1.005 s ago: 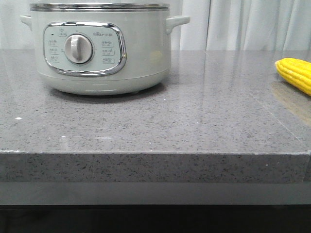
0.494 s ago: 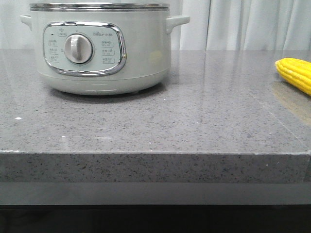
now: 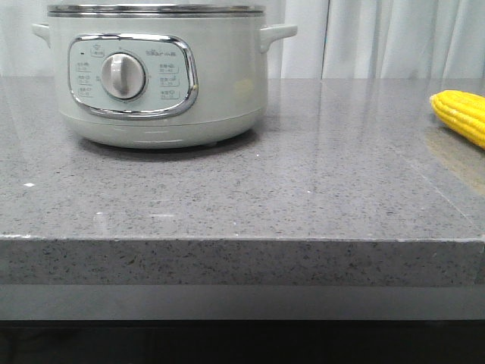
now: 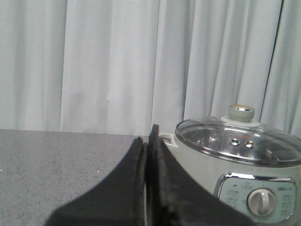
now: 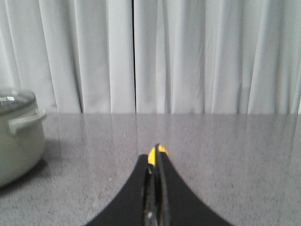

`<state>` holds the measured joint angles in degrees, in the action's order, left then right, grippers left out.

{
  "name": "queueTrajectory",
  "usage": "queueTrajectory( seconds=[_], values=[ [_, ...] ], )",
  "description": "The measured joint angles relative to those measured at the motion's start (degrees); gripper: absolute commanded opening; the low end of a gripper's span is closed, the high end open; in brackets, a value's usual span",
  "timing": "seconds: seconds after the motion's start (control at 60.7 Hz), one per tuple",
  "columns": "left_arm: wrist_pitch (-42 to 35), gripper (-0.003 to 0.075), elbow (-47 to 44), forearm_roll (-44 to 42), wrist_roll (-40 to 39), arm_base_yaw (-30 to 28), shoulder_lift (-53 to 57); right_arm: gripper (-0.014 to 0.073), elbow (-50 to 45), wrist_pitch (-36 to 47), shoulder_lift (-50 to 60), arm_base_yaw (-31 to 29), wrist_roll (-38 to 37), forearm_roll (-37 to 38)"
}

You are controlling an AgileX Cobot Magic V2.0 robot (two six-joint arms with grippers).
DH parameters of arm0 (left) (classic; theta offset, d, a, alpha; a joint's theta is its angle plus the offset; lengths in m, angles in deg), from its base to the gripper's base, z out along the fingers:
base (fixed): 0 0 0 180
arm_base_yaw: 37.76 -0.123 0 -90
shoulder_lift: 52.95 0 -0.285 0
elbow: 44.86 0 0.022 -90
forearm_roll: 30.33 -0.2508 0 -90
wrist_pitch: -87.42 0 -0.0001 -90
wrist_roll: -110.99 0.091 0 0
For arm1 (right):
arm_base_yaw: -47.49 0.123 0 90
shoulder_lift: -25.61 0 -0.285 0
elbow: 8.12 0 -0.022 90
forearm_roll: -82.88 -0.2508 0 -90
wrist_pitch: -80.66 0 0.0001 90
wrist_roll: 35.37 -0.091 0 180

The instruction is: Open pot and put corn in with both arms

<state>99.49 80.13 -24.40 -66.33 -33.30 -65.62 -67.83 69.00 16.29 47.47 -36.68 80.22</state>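
The left gripper (image 4: 146, 141) shows in its wrist view as two black fingers pressed together, with no gap between the jaws and nothing held. The large round pale green-white electric pot (image 4: 240, 183) sits past the fingertips at about three o'clock of them. Its domed glass lid (image 4: 237, 141) is still on, topped by a round silver knob (image 4: 241, 113). One small side handle of the pot lies just beside the fingertips in that view; whether they touch cannot be told.

The right gripper (image 5: 156, 157) likewise has its black jaws closed to a thin seam, gripping nothing. A sliver of the bright yellow corn cob (image 5: 151, 154) peeks out just beyond the tips at twelve o'clock, mostly hidden behind them.

In the front view neither gripper appears. The pot (image 3: 155, 76) stands on the grey speckled stone countertop (image 3: 265, 197) at about ten o'clock, its chrome-framed control panel with silver dial (image 3: 122, 76) facing the camera. The corn (image 3: 461, 115) lies at three o'clock on the countertop, well apart from the pot and cut off by the frame's edge. White pleated curtains (image 3: 379, 38) hang behind.
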Motion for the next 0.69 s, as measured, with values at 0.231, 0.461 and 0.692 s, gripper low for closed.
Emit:
queueTrajectory(
  seconds=[0.231,0.461,0.692],
  values=[
    [12.4,-0.0020,16.6,0.0,0.0,0.0,-12.2,-0.0067,16.6,-12.7,-12.6,0.0,0.0,0.0],
    [16.1,-0.0020,21.5,0.0,0.0,0.0,-21.9,-0.0067,24.2,-19.7,-24.0,0.0,0.0,0.0],
    [16.8,-0.0020,21.3,0.0,0.0,0.0,-26.7,-0.0067,24.4,-20.6,-31.1,0.0,0.0,0.0]
  ],
)
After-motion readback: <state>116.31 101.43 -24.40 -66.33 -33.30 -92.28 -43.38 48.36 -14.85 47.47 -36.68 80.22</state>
